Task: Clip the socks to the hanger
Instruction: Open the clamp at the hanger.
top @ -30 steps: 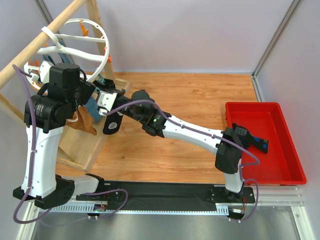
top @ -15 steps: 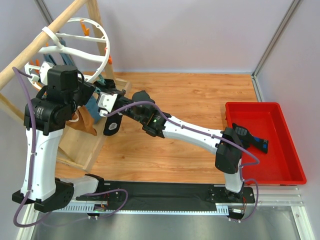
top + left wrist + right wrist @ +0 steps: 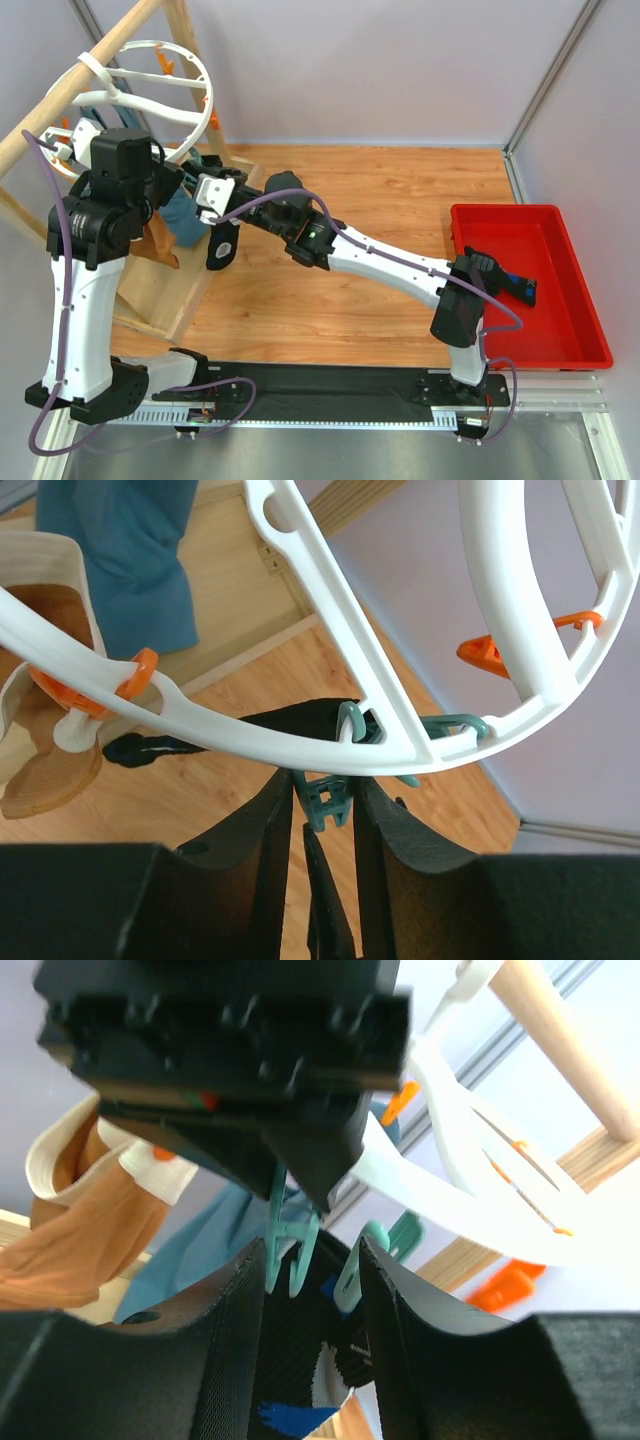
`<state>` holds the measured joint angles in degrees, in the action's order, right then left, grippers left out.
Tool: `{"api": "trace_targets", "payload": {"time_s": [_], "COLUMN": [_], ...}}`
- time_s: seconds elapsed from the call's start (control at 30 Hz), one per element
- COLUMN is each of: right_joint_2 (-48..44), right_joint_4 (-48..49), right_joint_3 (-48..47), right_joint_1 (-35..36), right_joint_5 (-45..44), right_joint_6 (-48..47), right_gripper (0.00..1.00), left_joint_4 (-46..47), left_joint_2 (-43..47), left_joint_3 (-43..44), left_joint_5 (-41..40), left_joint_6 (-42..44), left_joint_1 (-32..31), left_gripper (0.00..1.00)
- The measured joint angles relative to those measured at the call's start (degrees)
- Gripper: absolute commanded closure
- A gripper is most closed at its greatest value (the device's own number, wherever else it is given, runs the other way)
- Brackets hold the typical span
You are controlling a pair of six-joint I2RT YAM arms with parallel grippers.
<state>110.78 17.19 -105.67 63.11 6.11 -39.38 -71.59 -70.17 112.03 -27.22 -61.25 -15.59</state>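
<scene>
Since a second ago your left pincer (image 3: 325, 785) has shifted slightly to its left, and the hanger (image 3: 300, 750) has swung that way with it. It is squeezed tight on a teal clip (image 3: 327, 805) just under the white ring. Your right pincer (image 3: 312, 1248) has pushed a little farther out and spread its fingers. They now stand apart on either side of the black sock (image 3: 300, 1360), pinching nothing. That sock hangs just below the teal clip, directly under the left pincer; I cannot tell whether the clip bites it.

The second black sock (image 3: 497, 272) has not moved. It lies in the red tray (image 3: 575, 335), well away to the right pincer's right. Beside the left pincer hang a teal-blue sock (image 3: 120, 560) and a tan sock (image 3: 50, 770).

The counter (image 3: 380, 200) is light wood planking. A wooden rack (image 3: 160, 300) stands on it beneath both pincers, and plain lilac walls (image 3: 380, 70) close the room behind.
</scene>
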Motion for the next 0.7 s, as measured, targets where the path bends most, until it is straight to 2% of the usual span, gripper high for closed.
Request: {"api": "trace_targets", "payload": {"time_s": [0.27, 0.3, 0.33, 0.4, 0.7], "right_joint_2": [0.7, 0.7, 0.7, 0.7, -0.5], "right_joint_4": [-2.4, -2.4, -2.4, -2.2, -2.5], "right_joint_3": [-5.0, -5.0, -5.0, -4.3, 1.8], "right_joint_1": [-0.7, -0.9, -1.0, -1.5, -3.0], "right_joint_5": [3.1, 3.5, 3.6, 3.9, 6.3], "right_joint_6": [1.8, 2.3, 2.7, 4.3, 8.6], "right_gripper": [0.56, 0.53, 0.46, 0.43, 0.44], "left_joint_4": [1.1, 1.4, 1.6, 2.2, 5.0], "left_joint_2": [0.1, 0.2, 0.3, 0.7, 2.5], "left_joint_3": [-1.0, -1.1, -1.4, -1.9, -4.8], "left_joint_5": [0.3, 0.3, 0.3, 0.4, 0.9], "left_joint_6": [2.3, 2.7, 3.1, 3.9, 6.4], "left_joint_1": [0.0, 0.0, 0.0, 0.0, 0.0], "left_gripper": [1.0, 1.0, 1.0, 1.0, 1.0]}}
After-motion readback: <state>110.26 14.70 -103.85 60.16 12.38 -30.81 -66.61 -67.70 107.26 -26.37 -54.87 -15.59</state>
